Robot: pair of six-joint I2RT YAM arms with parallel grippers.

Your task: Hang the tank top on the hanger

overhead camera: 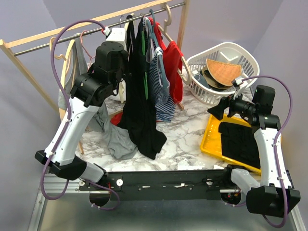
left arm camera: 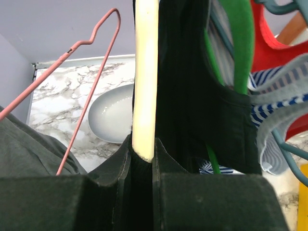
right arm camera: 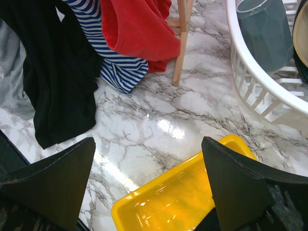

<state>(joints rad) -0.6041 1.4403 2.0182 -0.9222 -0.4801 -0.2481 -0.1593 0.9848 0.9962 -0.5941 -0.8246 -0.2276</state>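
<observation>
My left gripper (overhead camera: 124, 42) is raised to the clothes rail and shut on one arm of the pale cream hanger (left arm camera: 145, 72), which stands upright between the jaws. The black tank top (overhead camera: 139, 120) hangs long and limp from the rail area down to the table. In the left wrist view the tank top (left arm camera: 187, 96) lies against the hanger's right side, with a bright green band (left arm camera: 240, 48) just beyond it. Whether the top sits on the hanger I cannot tell. My right gripper (right arm camera: 148, 139) is open and holds nothing, above the corner of the yellow tray (right arm camera: 173, 202).
On the wooden rack (overhead camera: 48, 41) also hang a striped top (overhead camera: 161, 91), a red top (overhead camera: 171, 62) and a grey garment (overhead camera: 115, 139). A pink wire hanger (left arm camera: 86, 86) is left of my left gripper. A white basket (overhead camera: 221, 72) stands back right. A dark mat lies in the yellow tray (overhead camera: 214, 139).
</observation>
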